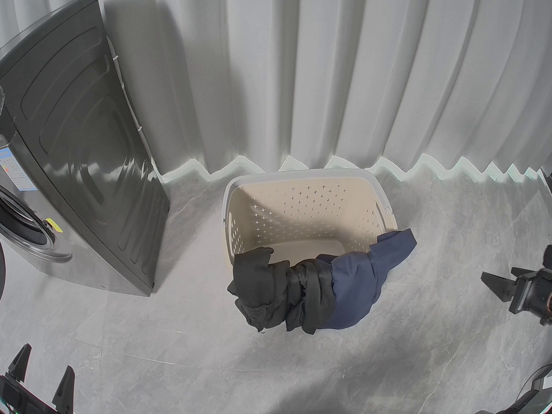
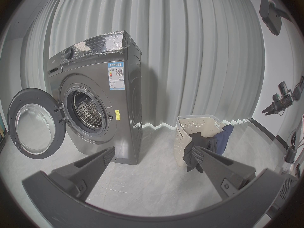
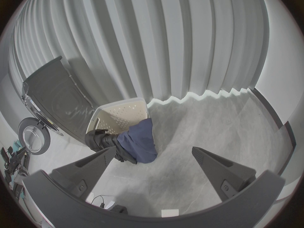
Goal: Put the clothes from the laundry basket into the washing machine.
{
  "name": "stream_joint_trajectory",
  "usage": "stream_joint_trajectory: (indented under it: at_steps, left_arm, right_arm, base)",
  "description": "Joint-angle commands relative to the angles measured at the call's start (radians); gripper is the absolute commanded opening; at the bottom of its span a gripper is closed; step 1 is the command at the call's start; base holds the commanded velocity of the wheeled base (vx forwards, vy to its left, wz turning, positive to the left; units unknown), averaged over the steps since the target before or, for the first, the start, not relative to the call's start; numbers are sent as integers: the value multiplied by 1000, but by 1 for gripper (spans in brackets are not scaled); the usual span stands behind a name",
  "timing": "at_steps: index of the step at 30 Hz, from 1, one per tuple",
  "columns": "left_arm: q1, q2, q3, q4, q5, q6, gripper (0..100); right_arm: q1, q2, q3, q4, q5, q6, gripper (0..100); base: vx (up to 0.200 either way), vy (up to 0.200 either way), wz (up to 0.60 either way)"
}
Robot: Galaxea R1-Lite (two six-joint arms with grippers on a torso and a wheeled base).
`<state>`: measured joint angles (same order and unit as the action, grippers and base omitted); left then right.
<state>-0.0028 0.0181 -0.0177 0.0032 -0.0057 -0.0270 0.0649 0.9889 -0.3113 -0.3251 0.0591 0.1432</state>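
A cream laundry basket stands on the floor before the curtain. Over its front rim hang a black garment and a navy garment, twisted together. The grey washing machine stands to the left, its round door swung open and its drum showing. My left gripper is low at the near left, open and holding nothing, well short of the basket. At the right edge my right gripper is also open and holds nothing, off to the side of the basket and navy garment.
A pleated white curtain runs behind the basket and machine. Bare grey floor lies between the grippers, the basket and the machine front. A cable and small items lie on the floor near the right arm.
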Motion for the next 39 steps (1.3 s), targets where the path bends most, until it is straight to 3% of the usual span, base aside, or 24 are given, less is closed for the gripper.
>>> stream_joint_trajectory:
  at_steps: [1,17,24,33,39]
  left_arm:
    - [0,-18,16,0,0,-1,100]
    - [0,-18,16,0,0,-4,100]
    - [0,-18,16,0,1,-4,100]
    - [0,-18,16,0,0,-4,100]
    - [0,-18,16,0,0,-4,100]
  right_arm:
    - [41,433,3,-190,-13,24,100]
    - [78,623,-89,-200,-24,35,100]
    - [136,744,-104,-292,-16,78,100]
    - [194,932,-135,-471,-27,72,100]
    - [213,1004,-184,-496,-25,75,100]
  base:
    - [0,0,0]
    - [0,0,0]
    - [0,0,0]
    - [0,0,0]
    - [0,0,0]
